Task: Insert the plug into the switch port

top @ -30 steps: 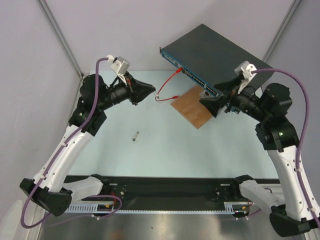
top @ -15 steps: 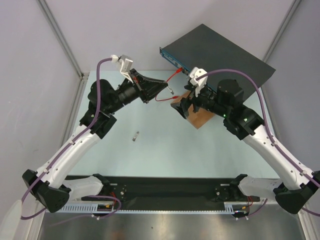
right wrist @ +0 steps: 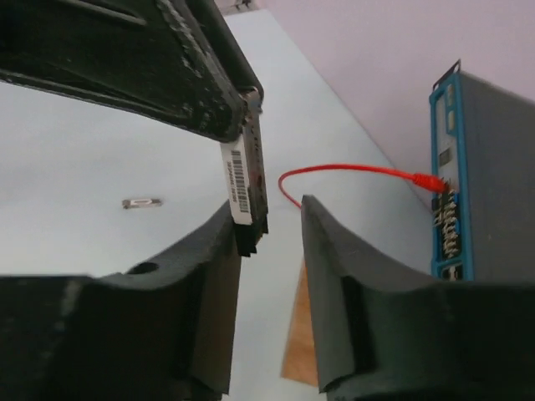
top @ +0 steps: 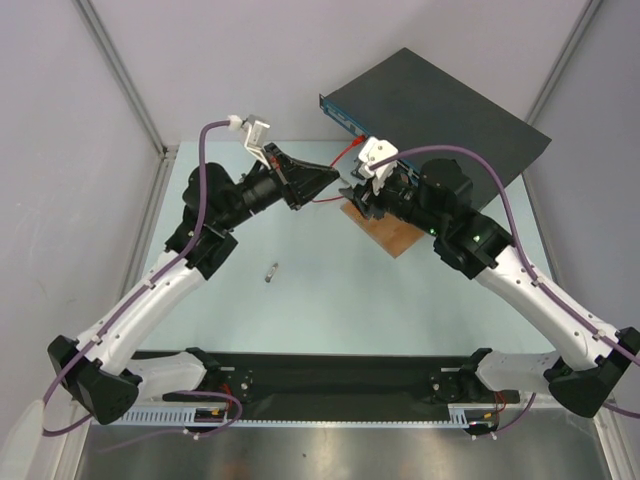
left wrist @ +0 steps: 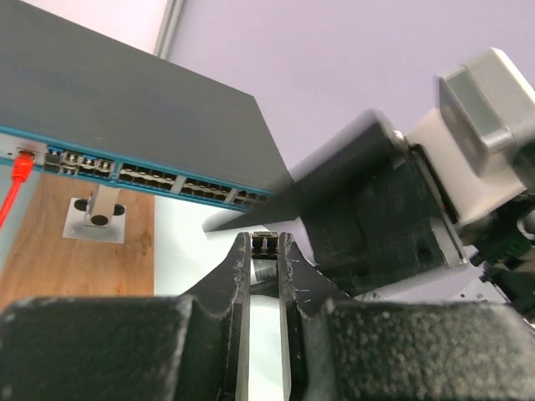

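One plug — a slim module with a barcode label — is pinched at one end by the left gripper, held above the table. Around its free end stands the right gripper, jaws apart, a clear gap on one side; the other finger may touch it. Nearby the switch sits over a wooden board, a red cable in one port.
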`<state>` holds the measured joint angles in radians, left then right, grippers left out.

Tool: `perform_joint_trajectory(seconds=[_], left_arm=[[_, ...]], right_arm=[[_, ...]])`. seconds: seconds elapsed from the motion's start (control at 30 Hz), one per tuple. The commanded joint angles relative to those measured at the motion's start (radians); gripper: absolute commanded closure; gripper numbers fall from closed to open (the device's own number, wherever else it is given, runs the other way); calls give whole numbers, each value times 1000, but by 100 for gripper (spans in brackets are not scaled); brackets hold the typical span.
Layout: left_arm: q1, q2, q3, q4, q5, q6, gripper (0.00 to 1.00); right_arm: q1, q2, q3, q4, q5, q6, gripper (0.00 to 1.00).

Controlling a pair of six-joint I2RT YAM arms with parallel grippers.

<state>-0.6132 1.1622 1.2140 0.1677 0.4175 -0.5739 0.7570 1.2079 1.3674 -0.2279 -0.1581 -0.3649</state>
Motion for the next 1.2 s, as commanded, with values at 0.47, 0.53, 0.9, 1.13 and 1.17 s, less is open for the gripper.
perform_joint_trajectory(seconds=[0.47, 0.53, 0.9, 1.13, 1.17], left_arm=[[113, -64, 169, -502, 164, 419, 31], [113, -42, 224, -653, 219, 472, 27], [-5, 85, 375, -1079, 222, 716, 27], [-23, 70, 319, -1059, 176, 749, 27], [-25, 57, 309, -1053, 190, 750, 27]], right_arm=[[30, -218, -210, 13, -93, -598, 100], [57, -240, -252, 22, -72, -742, 100], [304, -306, -579, 297, 202, -1224, 100], [369, -275, -620, 406, 285, -1266, 100], [373, -268, -631, 421, 292, -1270, 100]])
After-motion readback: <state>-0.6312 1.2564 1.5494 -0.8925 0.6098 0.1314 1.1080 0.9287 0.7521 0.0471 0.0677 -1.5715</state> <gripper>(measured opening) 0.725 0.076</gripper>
